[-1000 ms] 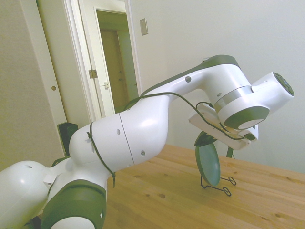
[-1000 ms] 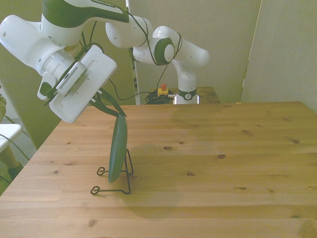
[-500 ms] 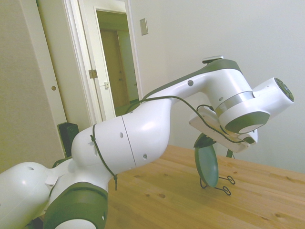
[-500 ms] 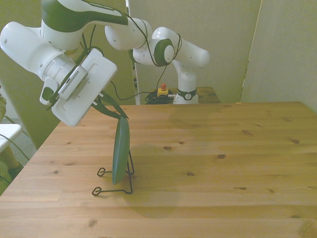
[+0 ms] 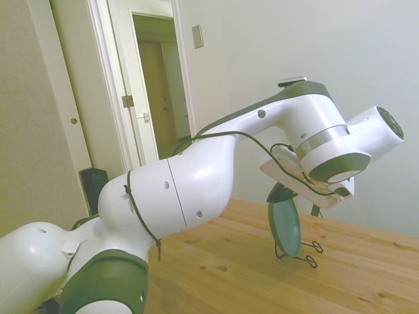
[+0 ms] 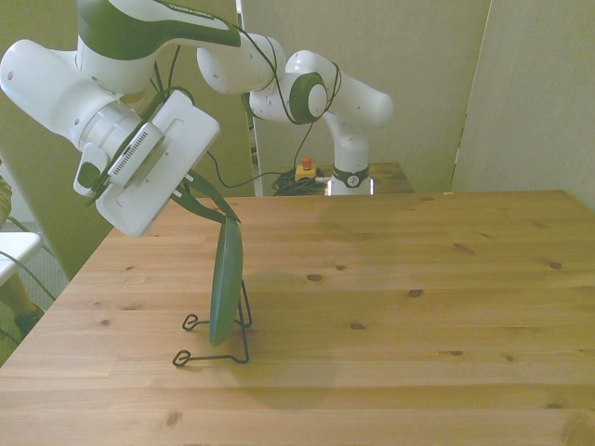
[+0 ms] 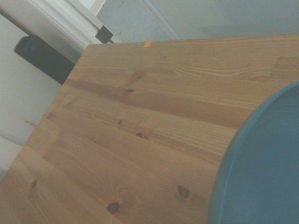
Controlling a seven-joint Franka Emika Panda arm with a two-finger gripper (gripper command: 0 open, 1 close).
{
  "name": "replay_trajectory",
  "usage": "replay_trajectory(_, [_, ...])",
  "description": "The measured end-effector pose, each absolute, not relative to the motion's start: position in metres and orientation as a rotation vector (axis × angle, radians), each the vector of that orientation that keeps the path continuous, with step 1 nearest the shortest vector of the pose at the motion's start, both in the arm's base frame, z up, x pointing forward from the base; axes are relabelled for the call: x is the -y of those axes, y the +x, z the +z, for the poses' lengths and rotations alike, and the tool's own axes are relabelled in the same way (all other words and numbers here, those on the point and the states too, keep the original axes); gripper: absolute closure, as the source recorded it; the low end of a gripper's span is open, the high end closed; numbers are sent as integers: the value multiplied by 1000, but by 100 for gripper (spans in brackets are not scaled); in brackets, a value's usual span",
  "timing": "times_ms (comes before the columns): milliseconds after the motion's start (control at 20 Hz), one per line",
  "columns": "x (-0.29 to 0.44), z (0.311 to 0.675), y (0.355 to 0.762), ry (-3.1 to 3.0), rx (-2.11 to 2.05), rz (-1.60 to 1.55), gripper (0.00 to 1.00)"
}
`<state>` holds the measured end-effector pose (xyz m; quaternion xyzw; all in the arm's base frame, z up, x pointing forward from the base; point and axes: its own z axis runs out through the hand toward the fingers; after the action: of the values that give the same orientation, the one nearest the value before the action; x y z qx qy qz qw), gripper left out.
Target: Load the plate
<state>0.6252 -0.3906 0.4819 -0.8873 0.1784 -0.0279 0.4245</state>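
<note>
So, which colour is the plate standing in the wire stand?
Dull teal-green, plain; the plate shows best in the side view.

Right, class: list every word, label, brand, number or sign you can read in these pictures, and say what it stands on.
None can be read.
Plate: plain, unmarked.
Wire stand: no label.
Table: bare wood grain and knots only.

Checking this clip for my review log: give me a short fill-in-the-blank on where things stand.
1. The plate stands on its ____ in the wire stand.
2. The gripper holds the plate by its ____ rim.
3. The stand sits on a ____ table.

Missing words: edge; top; wooden
</note>
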Motion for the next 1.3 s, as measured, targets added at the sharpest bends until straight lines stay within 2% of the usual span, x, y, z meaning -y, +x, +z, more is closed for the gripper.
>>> replay_trajectory(900, [399,477,626,-2240,-501,-87,100])
replay_trajectory(950, [399,477,626,-2241,-507,-85,0])
replay_trajectory(1300, [399,476,626,-2247,-534,-68,0])
